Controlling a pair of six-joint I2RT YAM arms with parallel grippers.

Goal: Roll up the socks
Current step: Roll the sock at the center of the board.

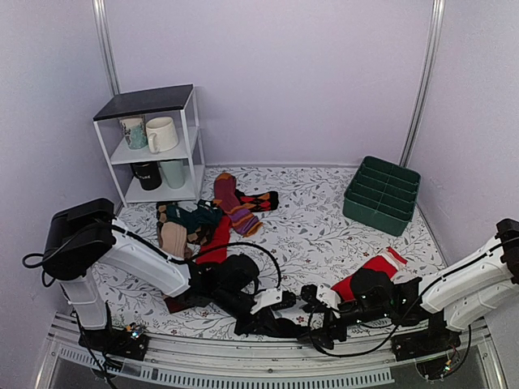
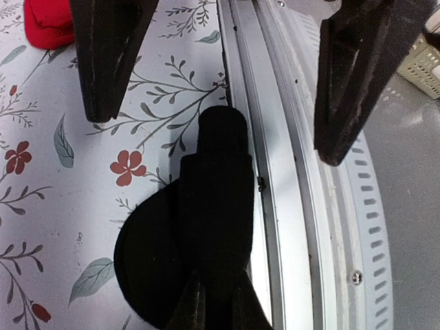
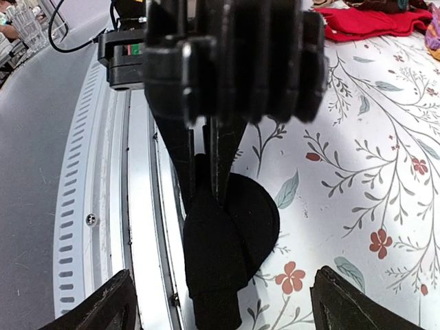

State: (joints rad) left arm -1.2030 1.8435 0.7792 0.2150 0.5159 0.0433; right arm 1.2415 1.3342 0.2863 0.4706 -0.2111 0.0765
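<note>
The black socks (image 2: 206, 227) lie as a rolled bundle at the table's near edge, partly over the metal rail (image 2: 289, 206). My left gripper (image 2: 216, 276) is shut on one end of the bundle. In the right wrist view the socks (image 3: 220, 254) sit between the wide-apart fingers of my right gripper (image 3: 223, 282), which is open and touches nothing. The left gripper (image 3: 206, 165) faces it and pinches the fabric from the far side. From above, the socks (image 1: 263, 328) lie by the front rail, with the left gripper (image 1: 284, 316) and right gripper (image 1: 312, 318) meeting tip to tip over them.
A red sock (image 1: 369, 271) lies just behind the right arm. A heap of other socks (image 1: 199, 223), one striped purple and orange (image 1: 235, 207), lies mid-left. A green bin (image 1: 381, 194) stands back right. A white shelf (image 1: 188, 138) with mugs stands back left.
</note>
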